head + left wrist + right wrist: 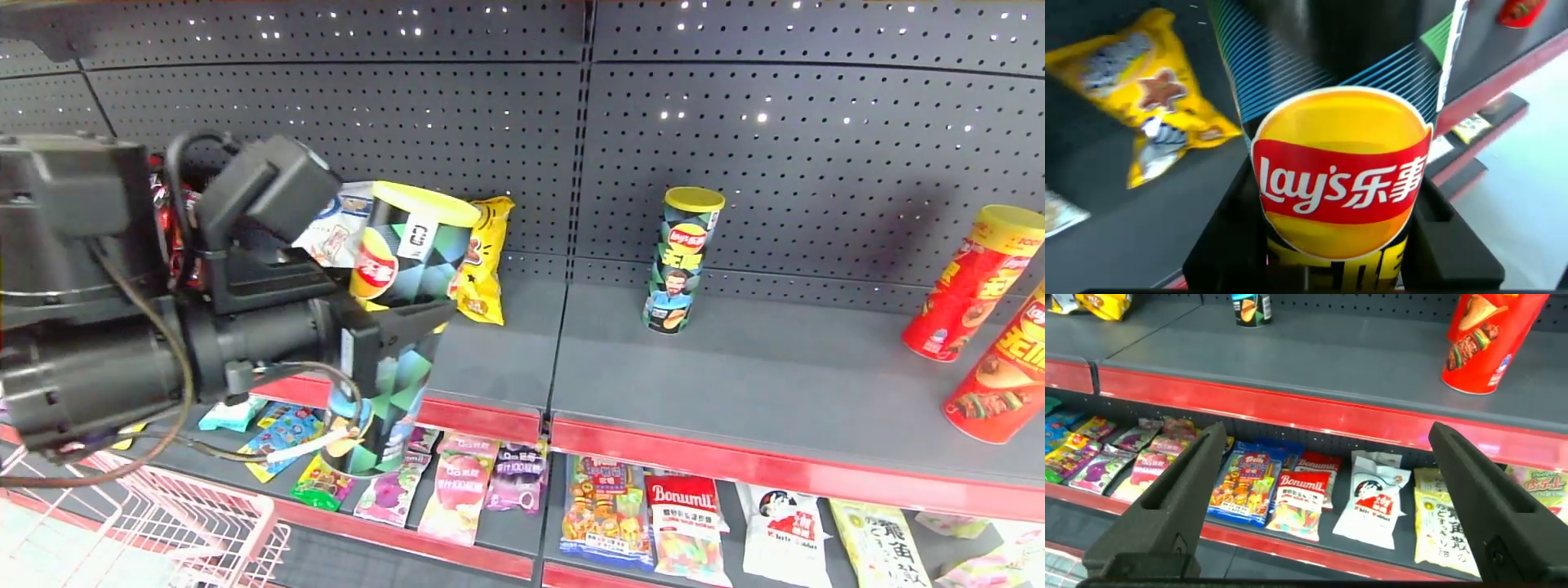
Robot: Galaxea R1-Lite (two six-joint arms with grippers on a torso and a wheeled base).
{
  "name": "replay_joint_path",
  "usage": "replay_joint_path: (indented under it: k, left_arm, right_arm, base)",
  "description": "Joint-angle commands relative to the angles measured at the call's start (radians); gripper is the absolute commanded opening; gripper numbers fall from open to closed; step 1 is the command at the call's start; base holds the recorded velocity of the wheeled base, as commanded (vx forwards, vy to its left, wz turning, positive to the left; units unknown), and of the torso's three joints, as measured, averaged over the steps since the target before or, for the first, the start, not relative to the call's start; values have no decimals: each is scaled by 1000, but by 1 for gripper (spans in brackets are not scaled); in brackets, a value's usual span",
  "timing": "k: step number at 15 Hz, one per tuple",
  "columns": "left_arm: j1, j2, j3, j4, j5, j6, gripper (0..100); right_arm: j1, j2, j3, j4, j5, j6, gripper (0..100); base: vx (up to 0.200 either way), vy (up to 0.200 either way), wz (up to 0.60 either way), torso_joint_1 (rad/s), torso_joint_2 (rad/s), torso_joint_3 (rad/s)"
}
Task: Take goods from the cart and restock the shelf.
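Canister (412,245) | pinched inside left end effector (396,324) | right end effector (1327,439) spread

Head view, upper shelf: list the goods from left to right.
held green chips can → yellow snack bag → standing green chips can → rear red chips can → front red chips can

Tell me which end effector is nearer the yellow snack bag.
Left. The left end effector, gripping a green can, is beside the bag; the right end effector faces the lower shelf, farther off.
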Motion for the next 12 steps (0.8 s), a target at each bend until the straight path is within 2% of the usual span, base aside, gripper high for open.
replay_joint_path:
  k: [1,3,5,6,7,8,9,10,11,12]
  left_arm:
    - [72,-139,46,18,3,11,0]
    - [113,-240,130,31,41,11,0]
    - [142,-332,185,95,43,16,0]
    - [161,-424,202,215,44,17,0]
    - [162,-437,204,233,44,17,0]
    - [165,-458,211,250,49,16,0]
    - [170,-458,214,248,52,14,0]
    - [178,-464,225,245,54,14,0]
    - [178,-493,250,233,55,17,0]
    - [178,-524,274,233,54,17,0]
  right_arm:
    - [-4,14,-3,0,0,-45,100]
    - [2,57,-5,0,1,-51,100]
    - [20,64,-5,0,3,-51,100]
    - [36,65,-5,-1,6,-51,100]
    - [34,71,-31,-4,18,-50,100]
    - [32,493,-426,-10,3,62,100]
    - [20,604,-558,-17,-15,125,100]
    - [25,740,-719,-4,-5,124,100]
    - [66,838,-746,-30,70,58,100]
    - [115,890,-750,-44,87,-11,100]
  base:
    - [0,0,0,0,0,0]
    - [0,0,0,0,0,0]
    - [0,0,0,0,0,0]
    - [0,0,0,0,0,0]
    - [0,0,0,0,0,0]
    - [0,0,0,0,0,0]
    - [0,0,0,0,0,0]
    - [0,0,0,0,0,0]
    - [0,0,0,0,0,0]
    - [0,0,0,0,0,0]
